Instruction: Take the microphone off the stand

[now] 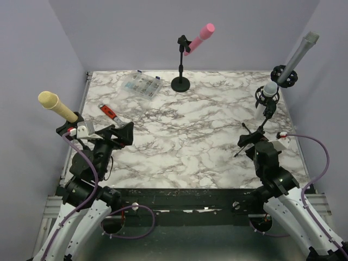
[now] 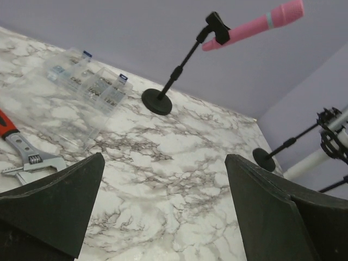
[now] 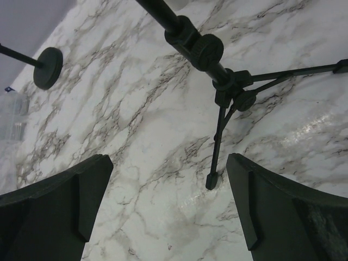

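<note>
I see four: pink mic [image 1: 200, 38], yellow mic [image 1: 56, 106], grey mic [image 1: 299, 56], white mic [image 1: 269, 90]; one wrench [image 1: 110, 113], one clear box [image 1: 142, 86]. My left gripper [image 2: 163, 168] and right gripper [image 3: 168, 168] both gape, empty.

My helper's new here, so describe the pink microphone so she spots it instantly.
At the far edge of the marble table, mid-width, a black round-base stand rises. Its clip holds the pink microphone, tilted up-right; its neighbours are a yellow microphone and a grey microphone.
</note>
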`<state>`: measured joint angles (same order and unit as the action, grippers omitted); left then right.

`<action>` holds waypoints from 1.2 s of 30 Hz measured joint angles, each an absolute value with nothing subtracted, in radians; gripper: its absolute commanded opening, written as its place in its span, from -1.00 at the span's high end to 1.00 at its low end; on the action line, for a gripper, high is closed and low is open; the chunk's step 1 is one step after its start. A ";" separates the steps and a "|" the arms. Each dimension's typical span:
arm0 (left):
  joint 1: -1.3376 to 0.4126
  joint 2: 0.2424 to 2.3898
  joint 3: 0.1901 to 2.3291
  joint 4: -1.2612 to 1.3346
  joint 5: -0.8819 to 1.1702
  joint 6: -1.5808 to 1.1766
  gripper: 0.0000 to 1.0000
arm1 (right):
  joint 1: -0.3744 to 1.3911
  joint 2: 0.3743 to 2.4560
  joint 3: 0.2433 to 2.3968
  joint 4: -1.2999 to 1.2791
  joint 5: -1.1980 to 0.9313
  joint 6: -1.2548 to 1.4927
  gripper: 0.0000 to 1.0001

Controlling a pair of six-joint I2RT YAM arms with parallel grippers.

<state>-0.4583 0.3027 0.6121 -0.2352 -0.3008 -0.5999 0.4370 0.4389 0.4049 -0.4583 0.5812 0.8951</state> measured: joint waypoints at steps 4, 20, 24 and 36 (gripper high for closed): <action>-0.458 0.302 0.619 -0.226 -0.180 -0.525 -0.98 | 0.437 0.433 0.420 -0.458 0.639 0.874 -1.00; -0.458 0.337 0.720 -0.227 0.089 -0.270 -0.98 | 0.437 0.561 0.564 -0.241 0.828 0.501 -0.96; -0.458 0.307 0.700 -0.226 0.115 -0.255 -0.97 | 0.437 0.643 0.568 -0.173 0.867 0.424 -0.94; -0.458 0.248 0.676 -0.223 0.172 -0.250 -0.97 | 0.437 0.773 0.477 0.143 0.886 0.255 -0.86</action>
